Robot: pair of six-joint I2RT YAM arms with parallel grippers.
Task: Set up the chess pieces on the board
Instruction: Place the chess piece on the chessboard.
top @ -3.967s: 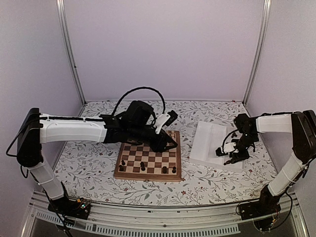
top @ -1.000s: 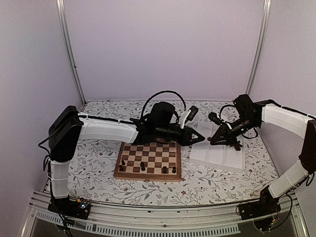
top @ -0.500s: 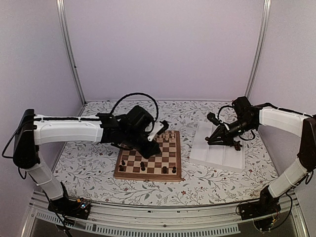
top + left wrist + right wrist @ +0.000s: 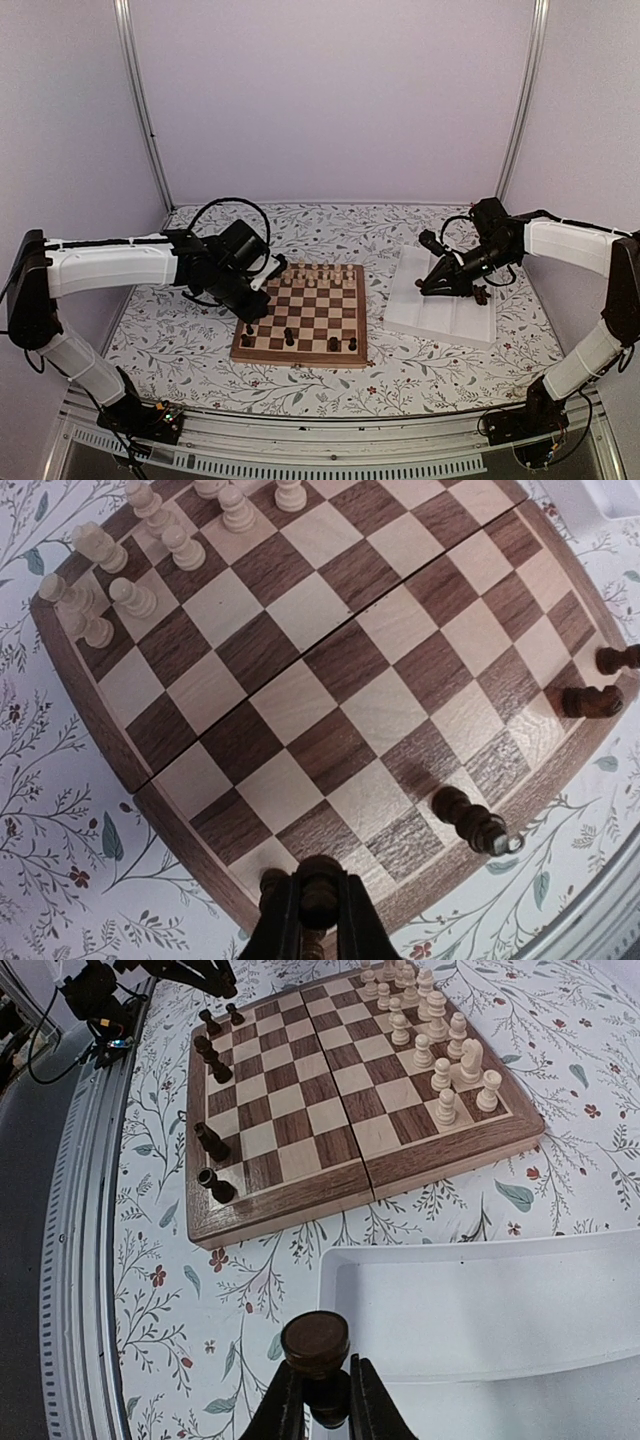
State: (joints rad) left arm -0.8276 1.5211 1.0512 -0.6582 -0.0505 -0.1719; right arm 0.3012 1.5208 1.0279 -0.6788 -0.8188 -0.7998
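Chess pieces [image 4: 289,336] in dark wood stand along board's [image 4: 300,358] 6 o'clock edge, w/ pale chessmen [image 4: 322,273] at 12. Left gripper [image 4: 318,912], pinched shut on a dark piece [image 4: 318,892], is at board's 8 o'clock corner. Right gripper [image 4: 320,1382], approx. 3 o'clock over white tray [image 4: 480,1300], clamps second dark piece [image 4: 315,1340] btwn narrow jaws.

Wood on a flowered table cover
The board [image 4: 330,680] is smooth satin wood with visible grain; each dark chess piece [image 4: 468,820] is turned wood with a slight gloss, the pale pieces [image 4: 133,597] matt wood; the tray [image 4: 480,1310] looks like smooth white plastic; the table cover [image 4: 60,810] is matt; the near-edge rail [image 4: 330,438] ribbed metal
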